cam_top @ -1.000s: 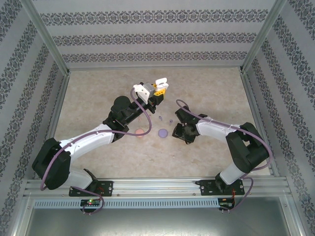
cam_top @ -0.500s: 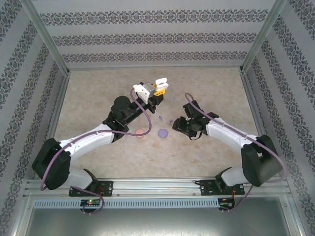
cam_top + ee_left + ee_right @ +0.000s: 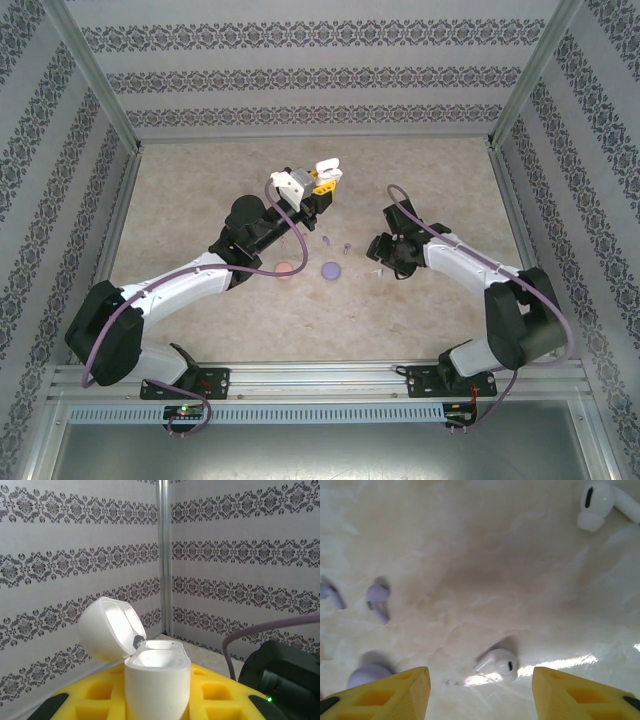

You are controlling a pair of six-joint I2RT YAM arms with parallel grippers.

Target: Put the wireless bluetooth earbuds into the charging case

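**Now the right tool straddles a white bud while the left holds the case open**

The bench [image 3: 200, 190] carries everything except the white case [image 3: 157, 680], which the left arm has raised over the middle, toward the far edge. The left tool [image 3: 322, 183] is clamped on that case's body. In the left wrist view the case stands upright, with its lid [image 3: 107, 627] hinged back and the wells exposed.

The right arm is much the nearer to the loose buds. Its tool [image 3: 480, 677] hangs low over the bench just right of the middle, jaws apart and holding nothing. A purple case [image 3: 331, 269] and a pink case [image 3: 284, 267] lie left of it, nearer the middle.

The white bud [image 3: 497, 662] lies flat on the bench, just ahead of the gap between the fingertips and a little toward the right finger. Its long axis runs roughly from finger to finger, with the stem toward the left one and the head toward the right. By my reading, a straight pinch would catch it end to end. Dropping lower and perhaps turning the wrist looks necessary for a grip across the stem.

A second white bud [image 3: 600, 502] lies farther out. Two purple buds [image 3: 377, 597] lie off toward the left edge.
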